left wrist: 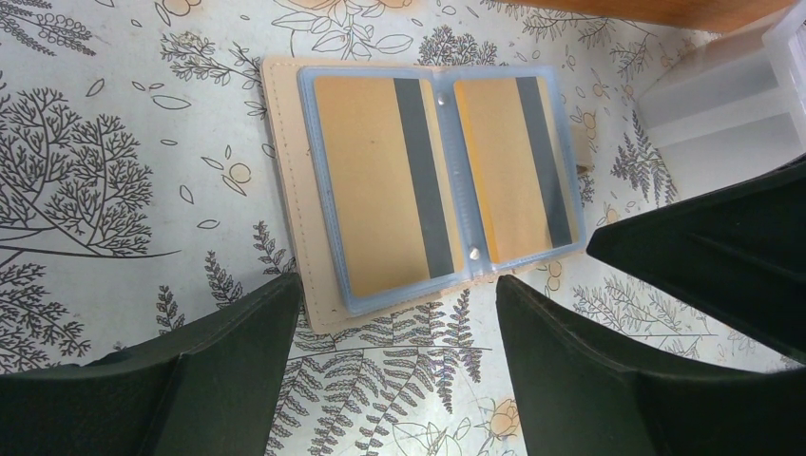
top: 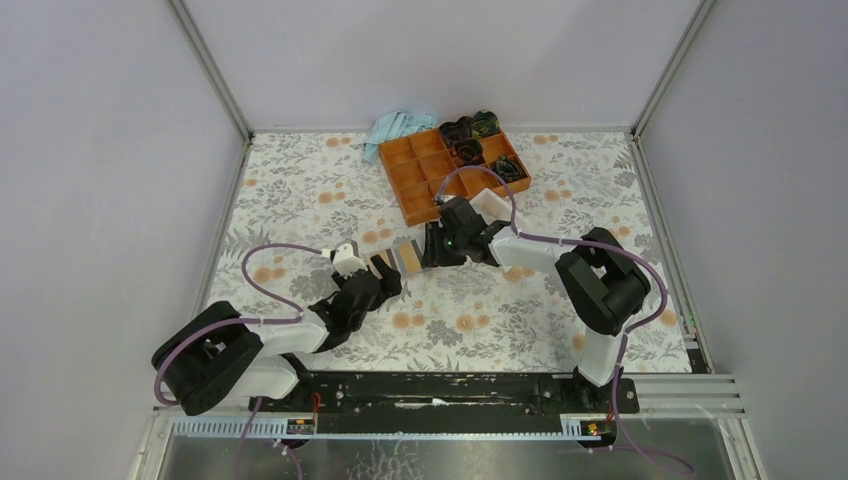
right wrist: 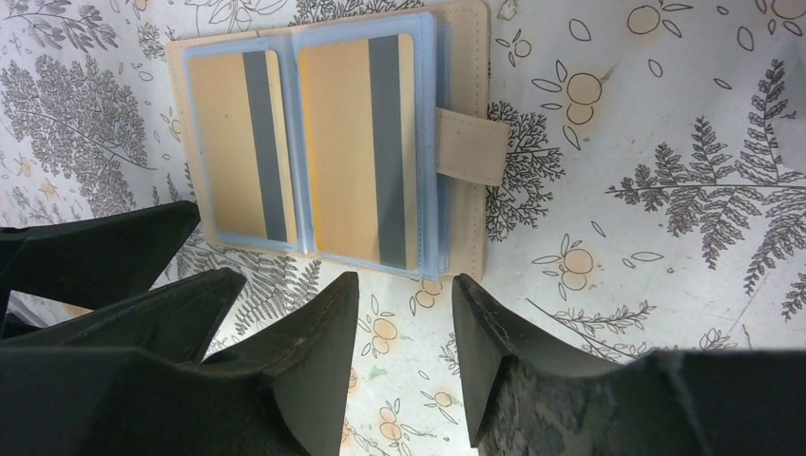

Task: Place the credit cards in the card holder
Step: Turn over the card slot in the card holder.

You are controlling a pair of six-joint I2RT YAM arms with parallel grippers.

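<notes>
Card holder (right wrist: 470, 142): beige, stitched, open flat before the fingertips.
Credit cards (left wrist: 366, 180): tan, grey-striped, in glossy sleeves (left wrist: 463, 204).
Left gripper (left wrist: 394, 290), right gripper (right wrist: 404, 285): jaws apart, empty.

Card holder (top: 405, 258) tiny and indistinct in the top view, orange tray (left wrist: 665, 8) cut off at 1 o'clock in the left wrist view, pale translucent box (left wrist: 722, 104) clipped at 3 o'clock, tray's dark items (top: 468, 150) unidentifiable
</notes>
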